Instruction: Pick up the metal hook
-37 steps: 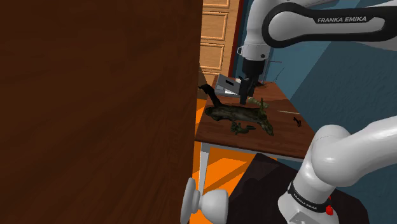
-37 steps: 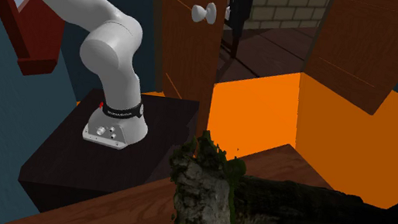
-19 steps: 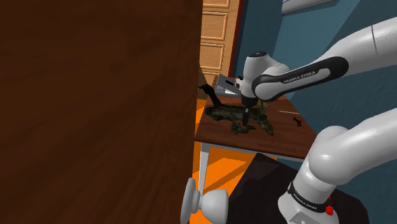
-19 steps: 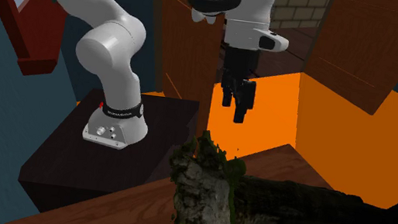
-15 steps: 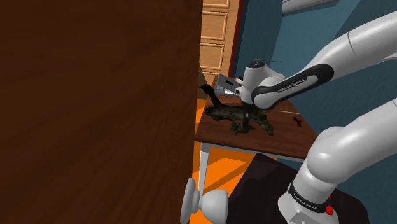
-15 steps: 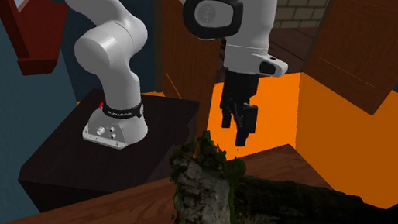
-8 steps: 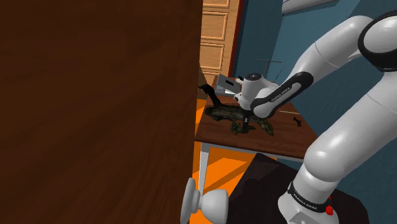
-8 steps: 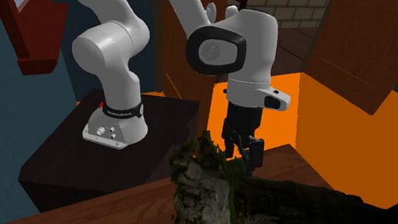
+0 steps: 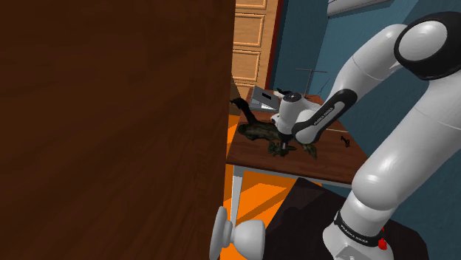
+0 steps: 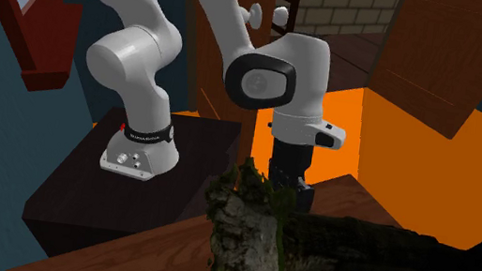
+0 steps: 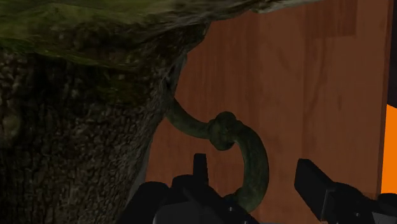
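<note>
A dark green-grey hook, curved with a knot at its bend, lies beside a mossy bark-covered log on the wooden table. My gripper is open, low over the table, with the hook's curve between its fingers and touching neither. In the shoulder view the gripper is down at the log's near end. In the second exterior view the gripper stands just behind the log, partly hidden by it.
A grey box sits at the table's far side and a small dark item lies near its right edge. A brown door with a white knob covers the shoulder view's left. The black stand and orange floor lie beyond the table.
The arm has come down from high above the table to the log's end, bringing the open fingers around the hook. The log and hook have not moved.
</note>
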`<state>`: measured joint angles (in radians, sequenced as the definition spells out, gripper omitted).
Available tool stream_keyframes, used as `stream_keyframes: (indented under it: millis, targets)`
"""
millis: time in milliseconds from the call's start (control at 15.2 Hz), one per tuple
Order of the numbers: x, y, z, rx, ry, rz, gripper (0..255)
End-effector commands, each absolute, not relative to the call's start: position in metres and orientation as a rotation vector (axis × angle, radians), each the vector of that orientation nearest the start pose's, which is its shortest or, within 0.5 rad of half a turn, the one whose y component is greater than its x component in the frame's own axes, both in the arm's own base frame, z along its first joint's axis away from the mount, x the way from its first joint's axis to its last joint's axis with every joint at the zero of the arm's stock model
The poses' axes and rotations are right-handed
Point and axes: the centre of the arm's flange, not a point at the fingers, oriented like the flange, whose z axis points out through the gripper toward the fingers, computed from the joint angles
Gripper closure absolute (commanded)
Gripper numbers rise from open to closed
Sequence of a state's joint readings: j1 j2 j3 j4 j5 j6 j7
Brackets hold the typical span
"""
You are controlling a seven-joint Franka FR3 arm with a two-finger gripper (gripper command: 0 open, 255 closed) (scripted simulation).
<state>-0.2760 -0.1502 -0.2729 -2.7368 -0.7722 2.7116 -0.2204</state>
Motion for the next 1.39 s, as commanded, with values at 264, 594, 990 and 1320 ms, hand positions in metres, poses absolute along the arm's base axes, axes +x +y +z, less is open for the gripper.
stream_keyframes:
  millis: [264, 594, 990, 1320]
  targets:
    - [0.354, -0.184, 0.27, -3.425, -0.618, 0.014, 255]
    - [0.353, -0.184, 0.276, -3.426, -0.618, 0.014, 255]
    - [0.353, -0.184, 0.308, -3.426, -0.618, 0.014, 255]
    - [0.353, -0.184, 0.334, -3.426, -0.618, 0.014, 255]
